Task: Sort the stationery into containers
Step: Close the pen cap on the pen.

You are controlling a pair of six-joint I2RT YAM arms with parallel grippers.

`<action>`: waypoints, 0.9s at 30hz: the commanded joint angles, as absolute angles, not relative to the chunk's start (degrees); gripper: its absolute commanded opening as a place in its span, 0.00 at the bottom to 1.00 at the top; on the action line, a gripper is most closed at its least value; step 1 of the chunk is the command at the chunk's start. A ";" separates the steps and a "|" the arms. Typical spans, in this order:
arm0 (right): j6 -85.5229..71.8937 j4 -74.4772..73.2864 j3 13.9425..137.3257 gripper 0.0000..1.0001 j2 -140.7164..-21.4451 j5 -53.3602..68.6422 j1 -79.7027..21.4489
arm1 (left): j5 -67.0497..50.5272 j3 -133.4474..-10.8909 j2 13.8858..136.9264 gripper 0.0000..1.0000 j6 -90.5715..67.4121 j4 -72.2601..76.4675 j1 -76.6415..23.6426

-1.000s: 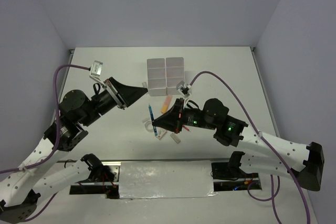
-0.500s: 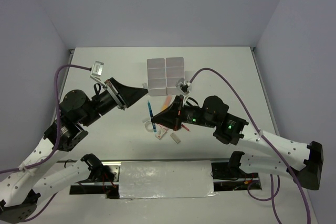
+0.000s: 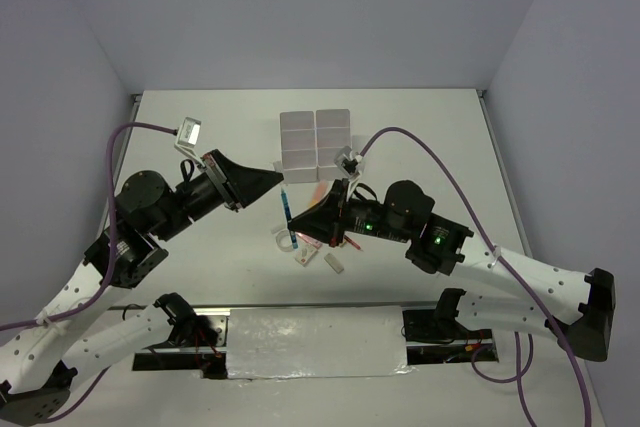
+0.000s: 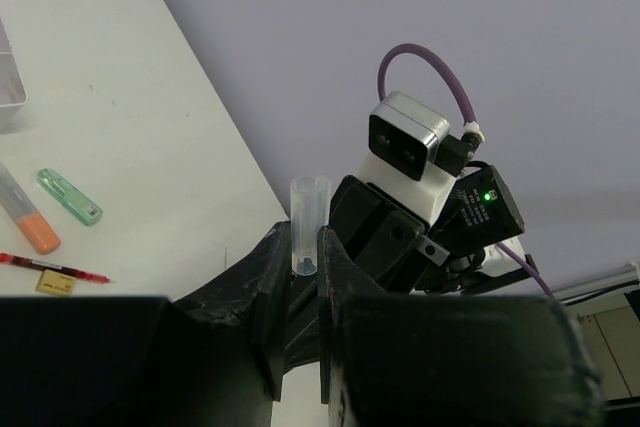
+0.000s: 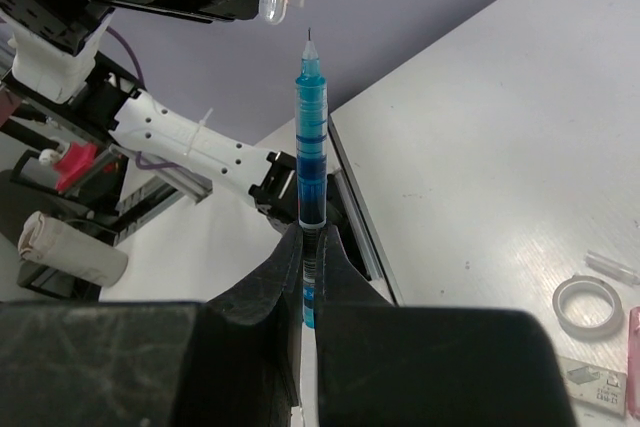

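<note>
We see left gripper [image 4: 303, 282] pinching clear pen cap [image 4: 308, 219]; right gripper [image 5: 309, 259] clamped on blue pen [image 5: 311, 147], tip near cap, not touching.

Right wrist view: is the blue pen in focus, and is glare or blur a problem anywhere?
Right wrist: the blue pen is sharp to its tip; the right tool gripping it is a dark, soft mass. Left wrist: the clear cap in the left tool reads crisply, the tool underexposed. Top external: even light, glare only on the shiny strip at the near edge.
</note>
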State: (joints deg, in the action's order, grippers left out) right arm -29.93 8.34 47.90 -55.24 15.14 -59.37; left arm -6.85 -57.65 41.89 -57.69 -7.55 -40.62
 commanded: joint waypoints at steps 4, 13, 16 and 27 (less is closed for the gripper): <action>-28.92 9.05 50.89 0.00 -55.02 14.68 -59.77 | -6.77 -58.45 41.57 0.00 -55.20 -7.29 -40.43; -28.83 8.96 50.63 0.00 -54.14 14.59 -59.77 | -6.24 -58.62 41.92 0.00 -54.41 -7.03 -40.52; -28.65 8.62 50.80 0.00 -53.70 14.24 -59.94 | -5.98 -58.45 41.92 0.00 -54.40 -6.94 -40.43; -28.92 7.91 51.77 0.00 -54.49 13.27 -59.76 | -9.05 -57.22 42.01 0.00 -53.88 -5.27 -40.52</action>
State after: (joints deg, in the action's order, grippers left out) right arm -29.69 7.09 48.73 -55.00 14.02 -59.40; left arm -7.44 -57.60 41.91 -55.42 -8.49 -40.62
